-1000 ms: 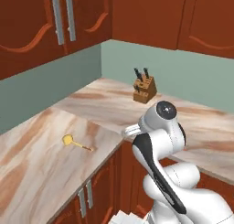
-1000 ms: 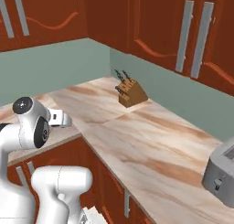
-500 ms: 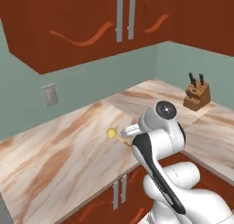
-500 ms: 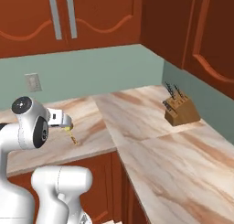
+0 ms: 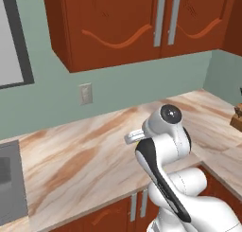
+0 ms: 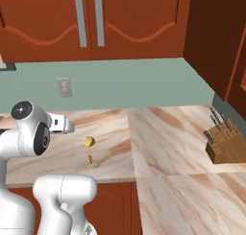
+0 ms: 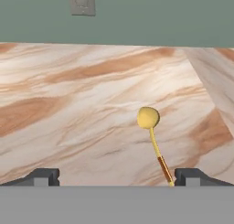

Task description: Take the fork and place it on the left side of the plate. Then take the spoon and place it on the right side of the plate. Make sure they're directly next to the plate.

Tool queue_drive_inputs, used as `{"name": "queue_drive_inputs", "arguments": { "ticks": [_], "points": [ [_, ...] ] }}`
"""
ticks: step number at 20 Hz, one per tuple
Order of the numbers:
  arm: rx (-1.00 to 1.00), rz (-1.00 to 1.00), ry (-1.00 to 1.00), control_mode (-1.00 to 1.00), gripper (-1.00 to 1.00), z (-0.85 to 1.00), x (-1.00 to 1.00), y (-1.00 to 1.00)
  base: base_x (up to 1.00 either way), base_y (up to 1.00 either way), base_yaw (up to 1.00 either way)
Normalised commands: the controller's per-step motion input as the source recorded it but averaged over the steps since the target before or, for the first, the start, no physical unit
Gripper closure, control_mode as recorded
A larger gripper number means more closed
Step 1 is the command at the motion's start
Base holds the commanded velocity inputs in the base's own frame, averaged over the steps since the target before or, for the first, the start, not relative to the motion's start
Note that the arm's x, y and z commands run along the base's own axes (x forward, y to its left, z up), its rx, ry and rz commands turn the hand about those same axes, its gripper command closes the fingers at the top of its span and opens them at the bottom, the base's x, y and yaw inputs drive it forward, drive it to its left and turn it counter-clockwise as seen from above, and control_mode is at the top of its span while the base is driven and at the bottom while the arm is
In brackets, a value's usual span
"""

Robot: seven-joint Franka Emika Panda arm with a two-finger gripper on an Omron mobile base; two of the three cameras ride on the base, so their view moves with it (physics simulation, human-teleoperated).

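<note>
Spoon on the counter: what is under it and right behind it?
The spoon lies flat on bare marbled countertop. Behind it stands the green wall with a wall outlet. The handle's end disappears at the bottom of the hand view.

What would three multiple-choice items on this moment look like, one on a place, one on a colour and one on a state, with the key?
1. Where does the spoon lie?
A. on the marble counter
B. in the knife block
C. between the fingers

2. What colour is the spoon's bowl?
A. orange
B. yellow
C. white

3. How does the gripper stand?
A. shut on the spoon
B. shut on nothing
C. open, holding nothing

Key: 1 A, the spoon lies flat on the counter below the wall outlet. 2 B, the round bowl is bright yellow on a golden-brown handle. 3 C, in the hand view the fingertips stand far apart with nothing between them.
</note>
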Motion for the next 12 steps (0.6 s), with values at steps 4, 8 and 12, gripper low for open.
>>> {"name": "queue_drive_inputs", "arguments": {
  "ticks": [4, 8, 12],
  "points": [
    [0.00, 0.00, 0.00, 1.00, -1.00, 0.00, 0.00, 0.00, 0.76, -0.32, 0.23],
    [0.01, 0.00, 0.09, -1.00, -1.00, -0.01, 0.29, -0.19, 0.33, -0.16, 0.05],
    [0.00, -0.01, 0.24, -1.00, -1.00, -0.12, 0.69, -0.37, 0.00, 0.00, 0.00]
  ]
}}
